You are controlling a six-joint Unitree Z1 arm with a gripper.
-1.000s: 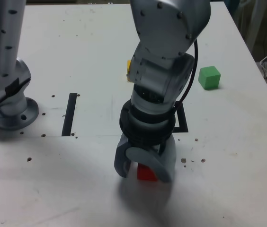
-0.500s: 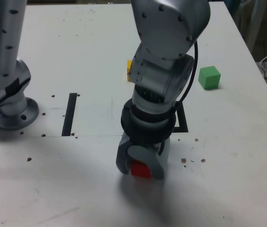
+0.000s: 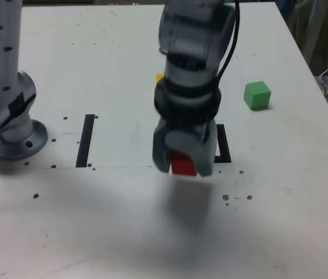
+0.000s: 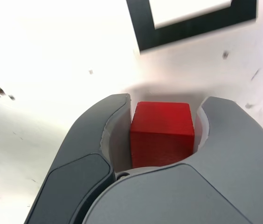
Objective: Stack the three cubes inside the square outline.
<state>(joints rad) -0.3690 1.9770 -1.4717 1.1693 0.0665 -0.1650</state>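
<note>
Fingers (image 4: 96, 140) of the gripper (image 3: 183, 157) clamp the red cube (image 4: 162, 133) squarely, faces level, above the bench (image 3: 280, 192), near the square outline (image 4: 192, 21).

The grey arm reaches down through the middle of the exterior view, wrist pointing straight at the desk (image 3: 280, 221). Its claw (image 3: 182, 164) hangs just above the surface, centre frame, curved jaws clamped on the red cube (image 4: 162, 133), with its shadow cast below.

Red cube (image 3: 182, 164) in hand (image 3: 184, 158)
</note>
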